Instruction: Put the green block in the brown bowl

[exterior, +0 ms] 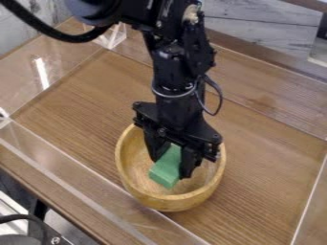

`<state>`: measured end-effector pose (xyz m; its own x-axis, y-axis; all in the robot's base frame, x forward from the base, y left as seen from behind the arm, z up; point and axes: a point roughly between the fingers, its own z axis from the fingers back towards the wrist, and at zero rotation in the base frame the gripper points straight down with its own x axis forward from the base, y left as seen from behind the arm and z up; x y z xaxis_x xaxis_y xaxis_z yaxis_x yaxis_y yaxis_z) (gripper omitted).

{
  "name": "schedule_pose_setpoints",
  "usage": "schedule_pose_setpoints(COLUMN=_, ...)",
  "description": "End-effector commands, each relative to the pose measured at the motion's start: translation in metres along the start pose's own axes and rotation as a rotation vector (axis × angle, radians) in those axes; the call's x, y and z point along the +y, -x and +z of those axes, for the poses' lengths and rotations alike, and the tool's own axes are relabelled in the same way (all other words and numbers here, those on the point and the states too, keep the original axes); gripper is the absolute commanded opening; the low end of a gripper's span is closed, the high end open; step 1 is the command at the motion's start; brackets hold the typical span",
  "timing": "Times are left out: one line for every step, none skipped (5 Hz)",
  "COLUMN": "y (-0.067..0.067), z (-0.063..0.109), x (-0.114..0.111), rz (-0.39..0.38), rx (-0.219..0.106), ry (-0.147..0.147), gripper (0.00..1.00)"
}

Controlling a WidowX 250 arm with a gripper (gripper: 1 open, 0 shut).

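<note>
- We find the pincer clenched on the green block, tilted within the brown bowl.
- We judge this placement keeps any release inside the rim.

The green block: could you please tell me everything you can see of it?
The green block is a small, matte, bright green bar with straight edges, longer than it is wide. It sits inside the brown bowl, its lower end toward the front of the bowl, lying slanted in this view. The upper end is hidden by the dark tool, which is closed on it. Whether its underside touches the bowl cannot be told.
</note>
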<state>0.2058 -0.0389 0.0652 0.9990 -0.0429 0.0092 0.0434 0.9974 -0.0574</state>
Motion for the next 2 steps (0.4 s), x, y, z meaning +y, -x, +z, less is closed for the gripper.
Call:
schedule_pose_setpoints(y=-0.0049, z=0.0087, x=-0.0002, rz=-0.001, rx=-0.025, ry=0.006, gripper=1.0)
schedule_pose_setpoints(y=-0.0065, z=0.0134, x=0.0017, rz=0.002, rx=-0.028, ry=0.012, gripper=1.0)
